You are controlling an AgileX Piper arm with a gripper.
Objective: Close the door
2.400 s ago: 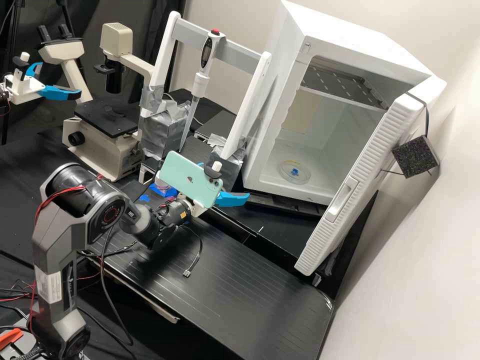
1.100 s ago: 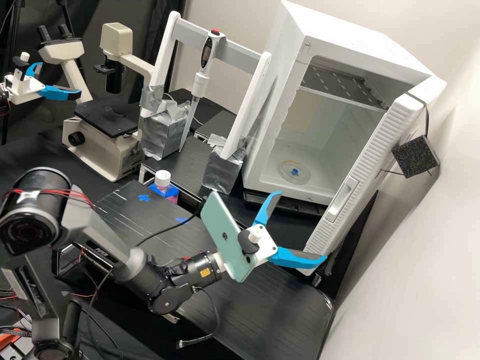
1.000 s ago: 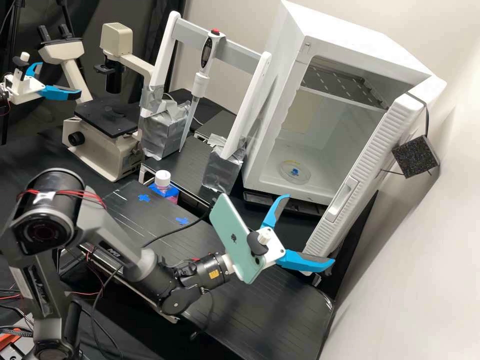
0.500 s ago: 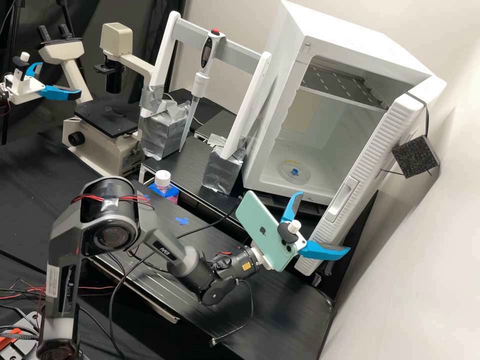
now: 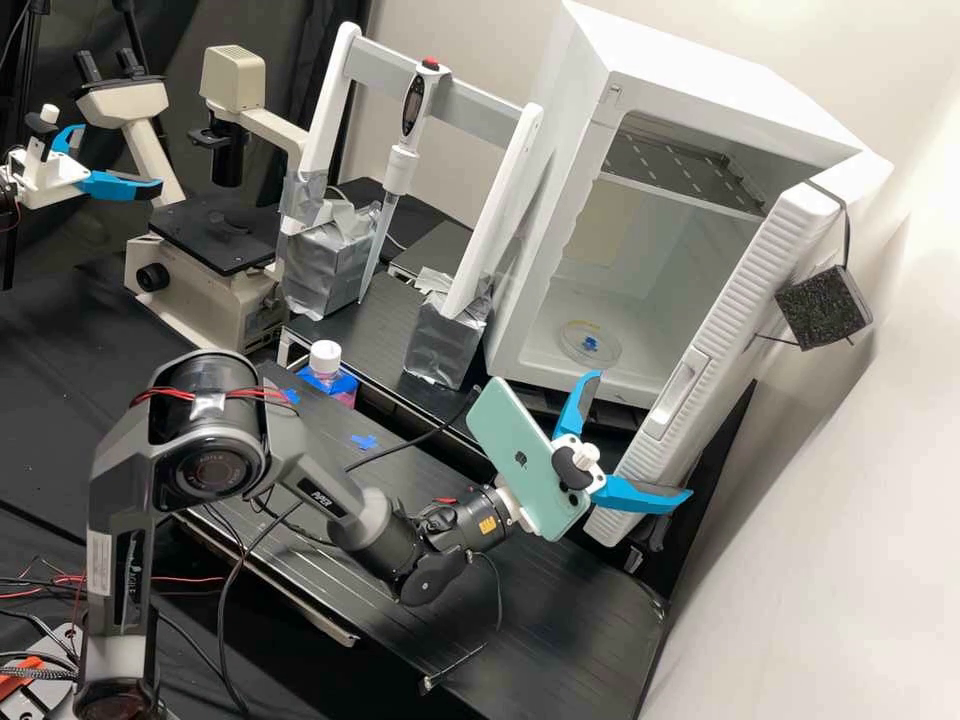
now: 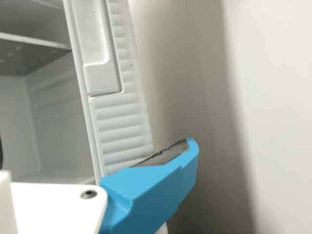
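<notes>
Swung the white, ribbed plastic door point(image 5: 742, 300) slightly inward, just beyond the white, blue-fingered gripper point(image 5: 642, 434); hold both fingers spread wide, clamped on nothing.

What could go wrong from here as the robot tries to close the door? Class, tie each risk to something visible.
Slipping: one finger of the open gripper is at the lower end of the door, so it could slide off that edge.
Pinching: the other finger, on the cabinet's side, might get caught as the door swings in.
Jolting: a round dish lies inside; a hard shut could shift it.
</notes>
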